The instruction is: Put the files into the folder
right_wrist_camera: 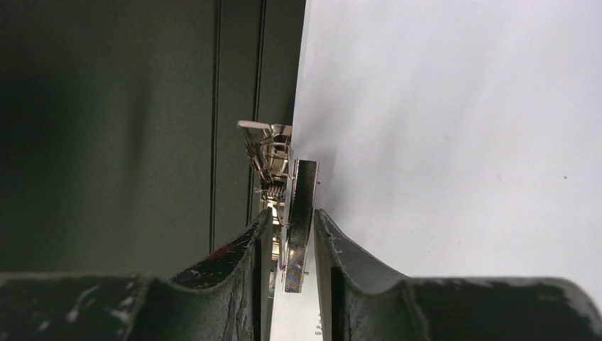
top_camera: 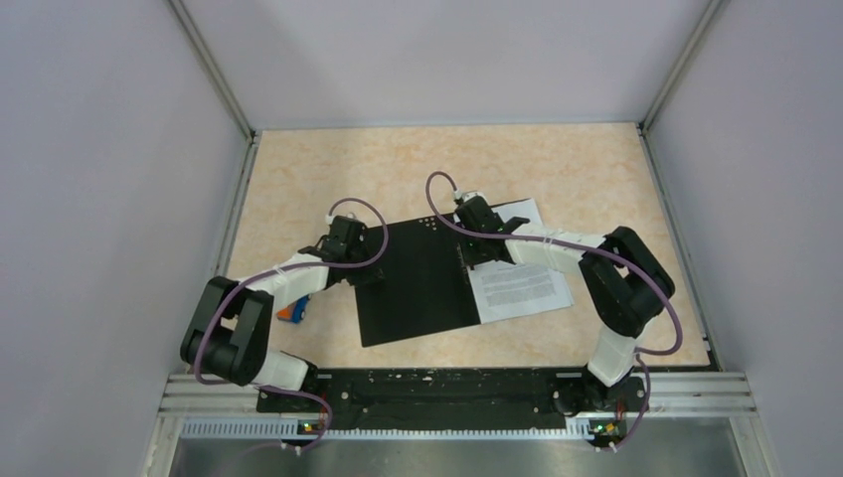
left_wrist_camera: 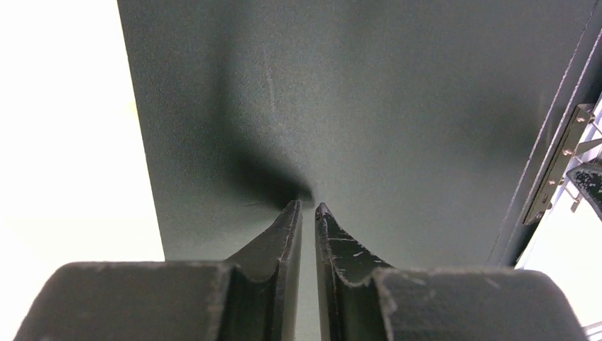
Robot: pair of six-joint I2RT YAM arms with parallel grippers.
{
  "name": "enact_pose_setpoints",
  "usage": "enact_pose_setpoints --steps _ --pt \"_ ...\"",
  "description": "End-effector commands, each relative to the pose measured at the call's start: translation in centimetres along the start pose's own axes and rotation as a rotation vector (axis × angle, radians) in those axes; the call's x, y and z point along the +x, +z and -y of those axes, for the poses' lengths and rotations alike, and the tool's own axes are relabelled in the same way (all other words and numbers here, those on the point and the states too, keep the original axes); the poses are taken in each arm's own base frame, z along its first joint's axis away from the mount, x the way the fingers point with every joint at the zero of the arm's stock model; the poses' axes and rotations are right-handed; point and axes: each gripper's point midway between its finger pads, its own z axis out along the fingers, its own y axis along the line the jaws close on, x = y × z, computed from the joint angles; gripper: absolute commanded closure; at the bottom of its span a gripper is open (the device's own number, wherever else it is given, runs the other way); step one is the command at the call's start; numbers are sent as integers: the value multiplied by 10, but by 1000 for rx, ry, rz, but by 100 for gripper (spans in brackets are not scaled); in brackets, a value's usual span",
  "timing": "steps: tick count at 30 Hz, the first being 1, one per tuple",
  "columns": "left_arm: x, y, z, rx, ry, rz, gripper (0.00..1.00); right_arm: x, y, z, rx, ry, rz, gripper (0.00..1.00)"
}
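Overhead view: the folder [top_camera: 418, 288] lies open in the middle of the table [top_camera: 398, 169], black inside up. The files [top_camera: 522, 283] lie on its right side under the right arm. A small orange-and-blue object [top_camera: 291, 311] sits by the left arm.

Right wrist view: we see the metal clip [right_wrist_camera: 273, 156] close up at the spine, with the paper edge just beside it. The right gripper [right_wrist_camera: 292, 217] straddles the clip's lever with little slack. We cannot tell whether it pinches.

Left wrist view: the left gripper [left_wrist_camera: 309, 207] is low over the black left cover, jaws nearly pressed together with a thin slit between them. The cover's left edge is near, with table beyond it. Past the folder, the table runs on to the far wall.
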Motion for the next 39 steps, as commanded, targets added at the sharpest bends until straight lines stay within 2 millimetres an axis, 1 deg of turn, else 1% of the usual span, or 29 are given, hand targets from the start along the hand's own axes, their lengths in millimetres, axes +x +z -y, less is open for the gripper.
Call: enact_pose_setpoints --steps 1,14,20,22,27,33,39 --pt "-7 8 -3 -22 -38 45 83 -13 -18 -3 -30 -1 47 72" --pt "-8 13 -5 -41 -54 47 85 -13 -28 -2 -43 15 72 71" --pt "-9 13 -4 -39 -53 48 86 -15 -25 0 -26 20 78 71" --pt "-13 13 -9 -62 -55 72 86 -17 -24 -2 -32 20 82 73" --pt "-13 14 -9 -64 -56 72 88 -18 -22 -3 -39 26 82 79" --pt "-13 15 -10 -65 -61 72 89 -12 -23 -2 -37 24 69 86" --pt "-14 17 -9 -66 -69 76 92 -3 -25 0 -42 25 55 88"
